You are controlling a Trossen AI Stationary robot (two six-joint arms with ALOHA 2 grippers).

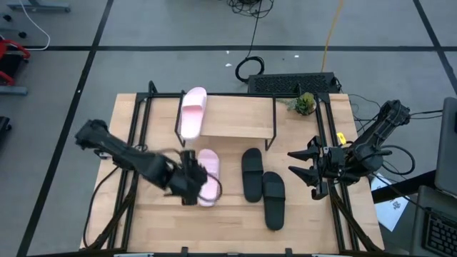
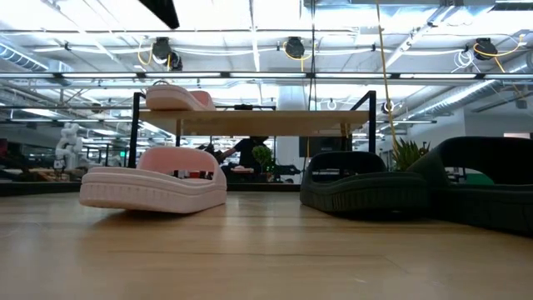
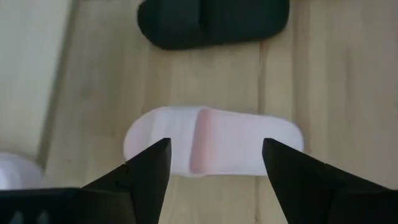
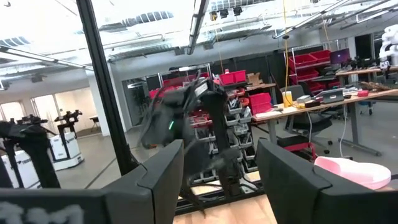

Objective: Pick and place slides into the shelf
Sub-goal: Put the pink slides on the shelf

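Note:
One pale pink slide (image 1: 193, 113) lies sole-down on the left end of the shelf's board (image 1: 239, 118). The other pink slide (image 1: 210, 175) lies sole-down on the table in front of the shelf. My left gripper (image 3: 216, 150) hangs open above it, pointing steeply down, one finger over its strap (image 3: 208, 143) and the other over its heel end, clear of it. To the right, two black slides (image 1: 251, 173) (image 1: 273, 200) lie on the table. My right gripper (image 1: 303, 165) waits open, raised at the table's right side.
A small potted plant (image 1: 305, 104) stands by the shelf's far right leg. Black frame rails (image 1: 136, 128) run along the table's left and right sides. A black keyboard (image 1: 293, 82) lies beyond the far edge. Bare board lies between the slides and the near edge.

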